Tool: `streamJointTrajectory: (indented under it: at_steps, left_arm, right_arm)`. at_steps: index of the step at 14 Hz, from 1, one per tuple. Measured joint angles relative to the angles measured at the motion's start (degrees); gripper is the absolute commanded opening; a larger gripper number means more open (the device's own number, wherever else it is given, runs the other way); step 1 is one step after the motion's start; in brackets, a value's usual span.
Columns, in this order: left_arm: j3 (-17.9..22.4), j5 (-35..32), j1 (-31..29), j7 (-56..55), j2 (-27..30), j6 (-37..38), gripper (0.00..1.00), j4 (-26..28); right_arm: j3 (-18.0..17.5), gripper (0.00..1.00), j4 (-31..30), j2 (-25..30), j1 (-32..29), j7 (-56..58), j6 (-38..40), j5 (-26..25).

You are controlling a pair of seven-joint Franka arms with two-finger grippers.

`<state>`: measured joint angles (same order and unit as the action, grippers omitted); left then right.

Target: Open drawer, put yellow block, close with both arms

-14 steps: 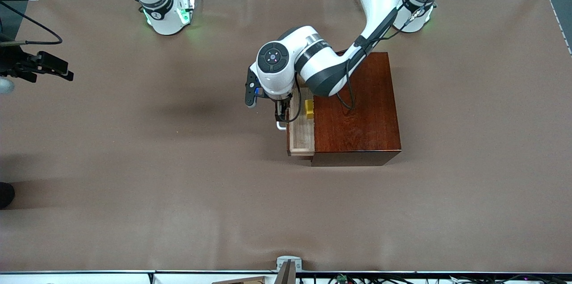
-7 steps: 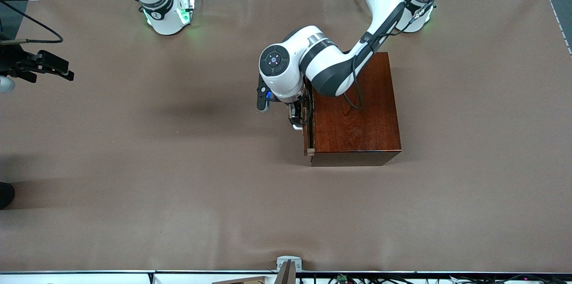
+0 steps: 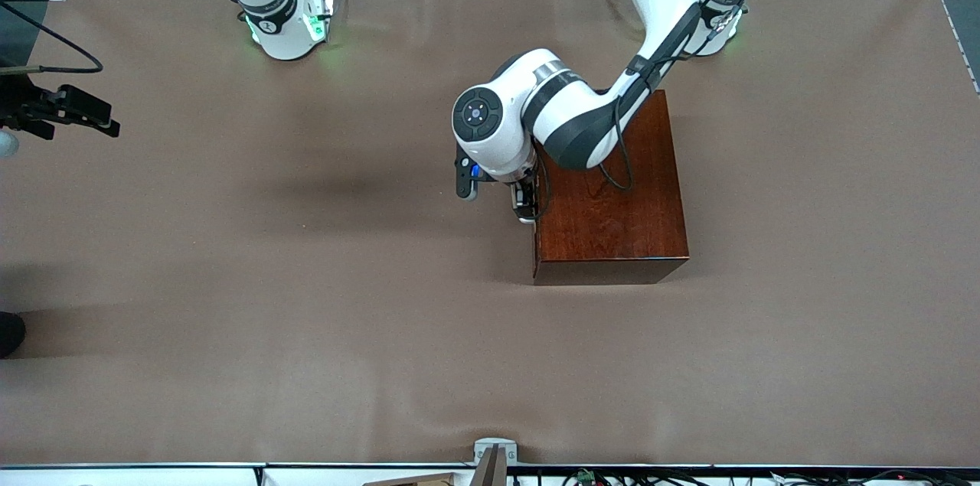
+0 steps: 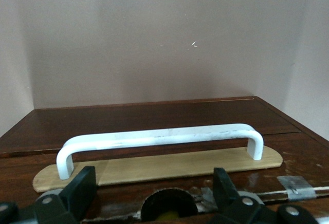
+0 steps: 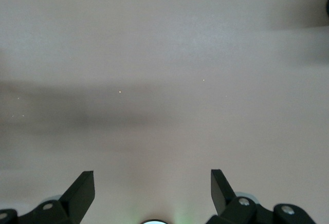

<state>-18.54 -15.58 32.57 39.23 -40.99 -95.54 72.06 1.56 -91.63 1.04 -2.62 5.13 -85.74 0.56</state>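
Brown paper covers the whole table (image 3: 306, 363), flat and bare from the camera-side edge up to the wooden box (image 3: 609, 195), my landmark for this entry.

Box: dark reddish-brown and glossy, sitting toward the left arm's end of the table. I see wide bare paper around it on the camera side and toward the right arm's end. Its front face points toward the right arm's end.

Drawer (image 4: 154, 165): pushed in, no tray showing past the box front. White bar handle (image 4: 159, 137) stands off the front face.

Left gripper (image 3: 524, 204): at the box front, right against the handle. Left wrist view shows both fingers (image 4: 82, 190) spread wide, one on either side of the handle's middle, gripping nothing.

Yellow block: I can see only a bit of yellow, likely it, through the round hole in the left wrist view.

Right gripper (image 3: 73, 109): waits well apart from the box, up over the table's edge at the right arm's end, fingers spread wide, empty.
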Motion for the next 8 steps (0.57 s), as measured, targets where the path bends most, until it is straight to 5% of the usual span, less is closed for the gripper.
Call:
streamJointTrajectory:
  at_steps: [5,8]
  left_arm:
    - [0.28,-0.31,0.41,-1.16,0.0,-0.62,1.0,0.03]
    - [0.37,-1.83,0.31,-10.95,0.9,-4.82,1.0,-0.35]
  right_arm:
    - [0.11,1.0,0.06,0.0,-0.01,-2.52,-3.1,-0.38]
    - [-0.2,1.0,0.06,-0.01,0.58,-5.04,-3.86,-0.37]
